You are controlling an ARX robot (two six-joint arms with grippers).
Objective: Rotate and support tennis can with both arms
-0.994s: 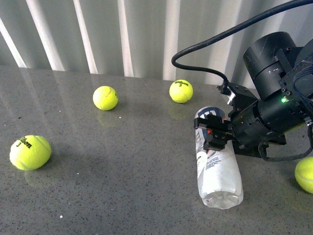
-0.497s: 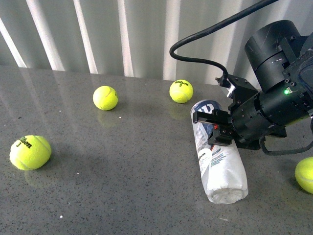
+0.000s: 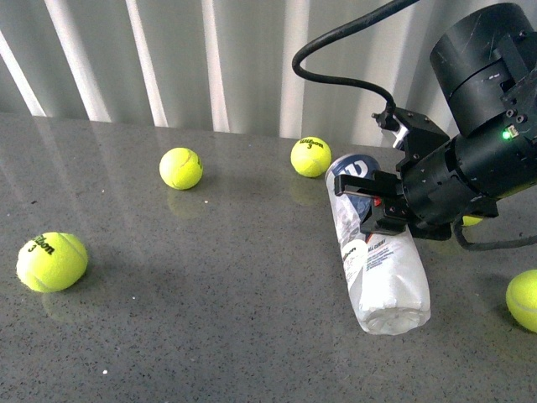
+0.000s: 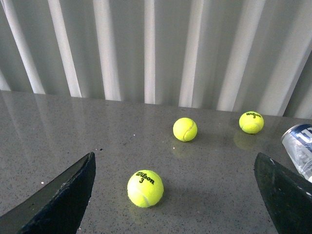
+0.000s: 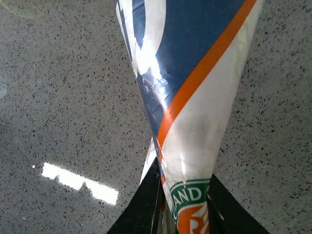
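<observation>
The tennis can [image 3: 376,252] is a clear tube with a white label and a navy-and-orange band. It leans on the grey table [image 3: 210,319], its near end resting on the surface and its rimmed far end raised. My right gripper [image 3: 369,206] is shut on its upper part. In the right wrist view the can [image 5: 195,97] fills the middle, pinched between the black fingers [image 5: 141,204] at the green-orange emblem. My left gripper [image 4: 175,195] is open and empty above the table, away from the can, whose rim shows at that view's edge [image 4: 300,146].
Yellow tennis balls lie on the table: one at the front left [image 3: 52,261], one further back [image 3: 180,168], one beside the can's raised end [image 3: 310,156], one at the right edge [image 3: 524,300]. A white ribbed wall [image 3: 168,59] stands behind the table.
My right gripper has risen and shifted slightly right with the can. The can's far end has lifted and swung left, so the can stands steeper while its near end stays on the table.
</observation>
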